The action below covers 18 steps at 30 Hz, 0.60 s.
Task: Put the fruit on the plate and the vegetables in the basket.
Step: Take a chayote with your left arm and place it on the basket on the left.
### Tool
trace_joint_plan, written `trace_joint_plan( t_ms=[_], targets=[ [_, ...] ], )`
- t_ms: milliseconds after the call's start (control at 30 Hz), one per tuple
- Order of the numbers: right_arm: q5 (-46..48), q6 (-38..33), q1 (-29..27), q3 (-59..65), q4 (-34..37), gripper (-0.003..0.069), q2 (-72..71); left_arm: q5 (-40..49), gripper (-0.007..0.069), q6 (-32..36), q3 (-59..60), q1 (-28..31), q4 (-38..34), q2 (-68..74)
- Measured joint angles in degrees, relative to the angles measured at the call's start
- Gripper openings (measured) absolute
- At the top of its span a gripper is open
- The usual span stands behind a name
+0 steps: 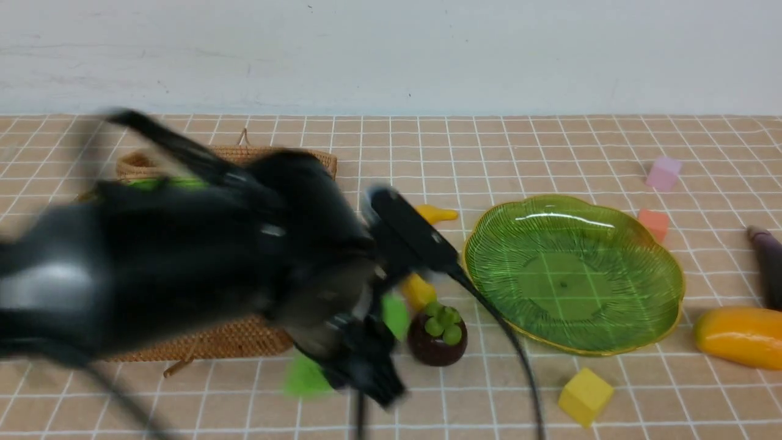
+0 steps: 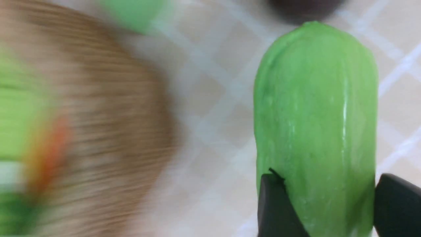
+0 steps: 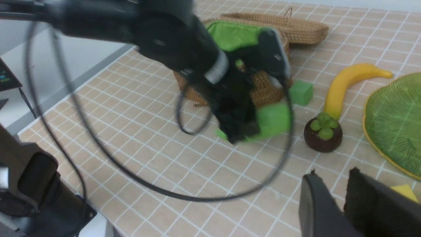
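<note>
Fingers (image 2: 276, 204) of my left gripper (image 2: 325, 176) are clamping the pale green gourd (image 2: 315, 98) by one end, holding it on the basket side of the plate (image 1: 574, 269), beyond the mangosteen (image 1: 437, 336). My right gripper (image 3: 334, 171) is hanging slightly parted, grasping nothing.

The plate is sitting bare. The banana (image 3: 345, 85) and mangosteen are lying just beside it toward the basket (image 1: 232, 342), and the mango (image 1: 739, 336) and eggplant (image 1: 768, 263) are waiting off its opposite rim. An orange smear inside the basket may be the carrot, but blur is hiding it.

A tan, white-gridded tablecloth (image 1: 550, 153) is covering the surface, small cubes (image 1: 584, 396) are dotting it around the plate, and a plain pale wall (image 1: 391, 49) is standing behind.
</note>
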Motion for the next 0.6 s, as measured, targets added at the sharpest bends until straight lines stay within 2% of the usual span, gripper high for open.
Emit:
trace_joint_plan(
  t_ms=[33,67,133,167,300,333,400,467,600],
  targets=[
    [-1.07,-0.80,0.00,0.00,0.00,0.0165,0.00,0.54,0.0362,2.12,0.02,0.30,3.28,-2.29],
    [-2.90,-2.34,0.00,0.00,0.00,0.0167,0.00,0.32,0.0362,7.93,0.02,1.49,7.09,-5.44],
    [-6.23,-5.00,0.00,0.00,0.00,0.0169,0.00,-1.58,0.0361,13.88,0.02,4.29,9.22,-8.70],
    [-10.58,-7.87,0.00,0.00,0.00,0.0169,0.00,-5.40,0.0361,20.22,0.02,8.02,9.71,-10.96],
    [-16.25,-10.56,0.00,0.00,0.28,0.0172,0.00,-11.45,0.0361,33.11,-0.03,19.97,6.11,-11.90],
    [-16.96,-10.91,0.00,0.00,0.41,0.0173,0.00,-12.56,0.0361,38.84,-0.03,24.43,3.84,-10.66],
    [-17.11,-11.09,0.00,0.00,0.46,0.0172,0.00,-12.96,0.0361,43.02,-0.03,27.23,2.27,-9.59],
    [-17.10,-11.26,0.00,0.00,0.46,0.0174,0.00,-12.97,0.0361,52.55,0.03,32.79,-1.59,-6.42],
    [-17.99,-11.26,0.00,0.00,0.46,0.0174,0.00,-13.27,0.0361,55.84,0.14,35.23,-3.57,-3.29]
  ],
)
